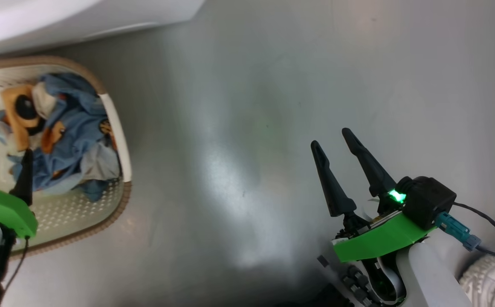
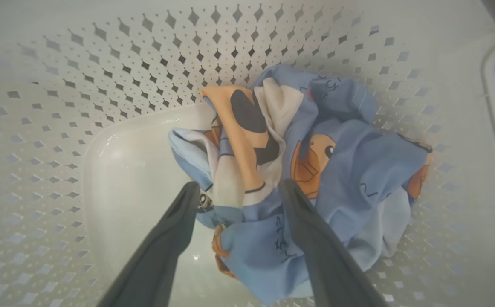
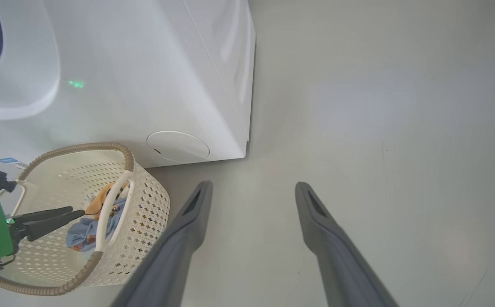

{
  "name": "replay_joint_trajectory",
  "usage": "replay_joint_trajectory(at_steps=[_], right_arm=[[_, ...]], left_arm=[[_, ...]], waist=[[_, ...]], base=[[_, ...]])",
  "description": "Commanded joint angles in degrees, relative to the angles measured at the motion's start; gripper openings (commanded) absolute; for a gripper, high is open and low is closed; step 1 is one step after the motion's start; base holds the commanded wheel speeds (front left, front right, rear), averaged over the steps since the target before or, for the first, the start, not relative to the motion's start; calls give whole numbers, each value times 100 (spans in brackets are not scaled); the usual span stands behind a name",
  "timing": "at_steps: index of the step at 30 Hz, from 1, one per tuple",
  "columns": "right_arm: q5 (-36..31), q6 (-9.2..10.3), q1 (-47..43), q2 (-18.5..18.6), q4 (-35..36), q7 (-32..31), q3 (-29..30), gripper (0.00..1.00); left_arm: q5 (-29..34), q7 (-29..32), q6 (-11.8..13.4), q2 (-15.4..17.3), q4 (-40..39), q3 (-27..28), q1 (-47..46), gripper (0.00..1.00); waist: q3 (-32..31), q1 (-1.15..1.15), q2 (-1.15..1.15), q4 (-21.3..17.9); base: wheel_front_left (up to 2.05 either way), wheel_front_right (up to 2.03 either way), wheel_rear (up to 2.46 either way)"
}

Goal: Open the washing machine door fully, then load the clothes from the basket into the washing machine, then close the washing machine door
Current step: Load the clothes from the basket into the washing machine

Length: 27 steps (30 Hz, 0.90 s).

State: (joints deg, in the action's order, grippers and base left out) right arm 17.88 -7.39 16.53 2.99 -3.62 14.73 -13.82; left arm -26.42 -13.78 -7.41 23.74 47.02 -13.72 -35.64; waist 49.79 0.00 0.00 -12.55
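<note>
Left gripper [image 1: 8, 160]: 2 dark tapered fingers set wide apart, holding nothing, poised over the basket [image 1: 117, 128]. In the left wrist view its tips stand over the left edge and the middle of the heap.

Basket: cream perforated plastic, rounded rectangle, brown woven-look rim.

Contents: the clothes [image 1: 76, 132], crumpled soft light-blue fabric with orange prints, an orange-and-black patch and white lining.

Behind the basket: the washing machine [image 3: 145, 64], a smooth white box with 1 round flap [image 3: 178, 146] low on its front.

Right gripper [image 1: 331, 140]: fingers spread wide, empty, above the glossy grey floor [image 1: 251, 106], well apart from the basket.
</note>
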Motion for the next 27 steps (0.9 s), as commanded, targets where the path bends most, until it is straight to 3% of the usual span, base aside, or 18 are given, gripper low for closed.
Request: replay_joint_trajectory(at_steps=[1,16,27], right_arm=[[88,-10,-142,-12,134,27,-157,100],[482,-10,-236,-12,260,27,-416,100],[612,-10,-378,-12,314,27,-523,100]], left_arm=[[-128,53,-7,355,50,-23,-28,100],[-1180,865,-7,1077,52,-1267,-732,100],[-1737,1172,-8,1248,-309,-2191,-1172,100]], waist=[[221,0,0,-185],[605,0,0,-600],[699,0,0,-774]], base=[[0,0,0],[0,0,0],[0,0,0]])
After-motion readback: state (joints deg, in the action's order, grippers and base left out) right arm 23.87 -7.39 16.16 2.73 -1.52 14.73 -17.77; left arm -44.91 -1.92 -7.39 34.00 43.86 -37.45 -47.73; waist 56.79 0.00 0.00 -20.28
